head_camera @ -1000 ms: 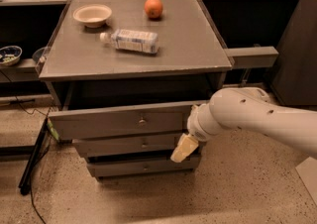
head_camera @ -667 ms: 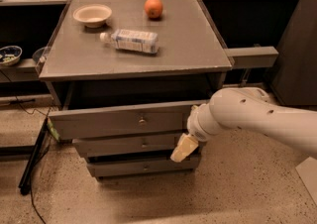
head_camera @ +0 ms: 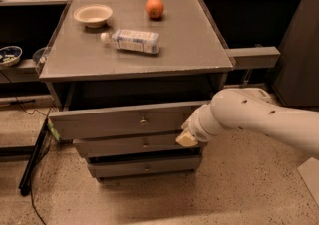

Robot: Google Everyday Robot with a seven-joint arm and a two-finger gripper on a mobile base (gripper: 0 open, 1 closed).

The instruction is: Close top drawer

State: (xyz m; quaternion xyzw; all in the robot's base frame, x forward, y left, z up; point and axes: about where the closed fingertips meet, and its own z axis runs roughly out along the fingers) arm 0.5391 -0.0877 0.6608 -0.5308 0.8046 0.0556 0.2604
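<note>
Plainly, the top drawer (head_camera: 99, 123) is seen pulled out from beneath the front edge of the grey table (head_camera: 194, 45). Its long front panel is slightly tilted, and a small metal knob (head_camera: 143, 119) is set at its centre. The gripper (head_camera: 187, 138) is held low beneath the table's front right corner, at the right end of that panel, and is carried there by the white arm (head_camera: 264, 119). Whether the panel is touched cannot be told. The gripper is partly open and being closed, and nothing is gripped.

Two slimmer drawer fronts are stacked below: the middle drawer (head_camera: 114, 145) and the bottom drawer (head_camera: 124, 168). On the tabletop, a white bowl (head_camera: 92, 15) is placed near the back left corner and an orange (head_camera: 155, 7) near the back edge. A plastic bottle (head_camera: 132, 41) is laid on its side just in front of the bowl, towards the centre.
</note>
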